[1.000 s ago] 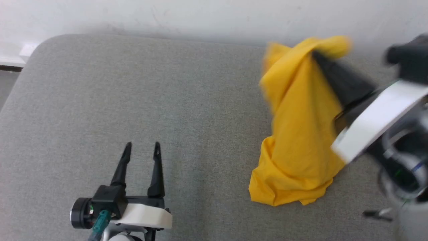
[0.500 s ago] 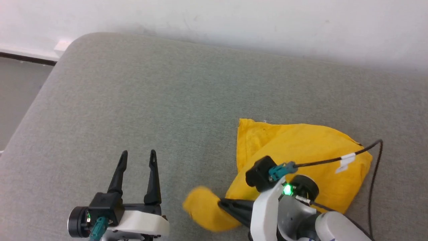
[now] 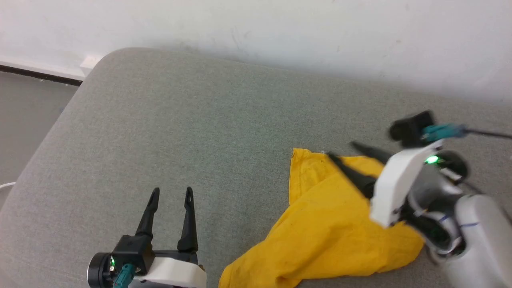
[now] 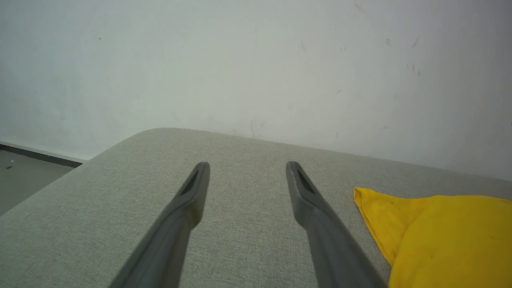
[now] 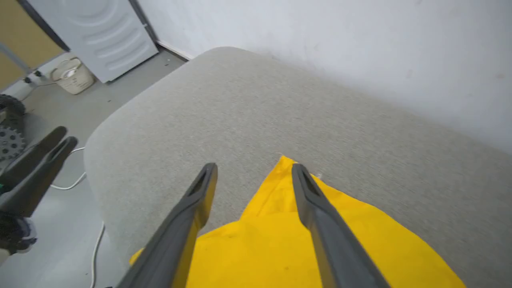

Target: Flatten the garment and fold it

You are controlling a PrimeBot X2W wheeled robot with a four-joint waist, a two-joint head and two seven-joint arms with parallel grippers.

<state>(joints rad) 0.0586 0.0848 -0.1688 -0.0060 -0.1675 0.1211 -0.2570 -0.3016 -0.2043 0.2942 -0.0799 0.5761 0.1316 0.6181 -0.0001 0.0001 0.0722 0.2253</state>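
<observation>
The garment, a bright yellow shirt, lies in a loose crumpled heap on a grey fabric cushion, on the robot's right-hand side and towards the near edge. One flat corner points to the far side and a rumpled fold trails towards the near middle. The cloth that shows is plain yellow, with soft creases. In the left wrist view the garment sits at the lower right, its pointed corner resting flat on the cushion. The right end effector hangs over the far corner of the heap with its two dark fingers spread wide and nothing clamped between them. In the right wrist view its fingers straddle that yellow corner, though whether they touch the cloth cannot be told. The left end effector is well apart from the garment, over bare cushion at the near left, also spread wide and empty; its own wrist view shows its opening over the grey fabric. It appears again at the left edge of the right wrist view. Behind the cushion rises a white wall, and to the left lies a grey floor with a thin white cable and a white panelled door.
</observation>
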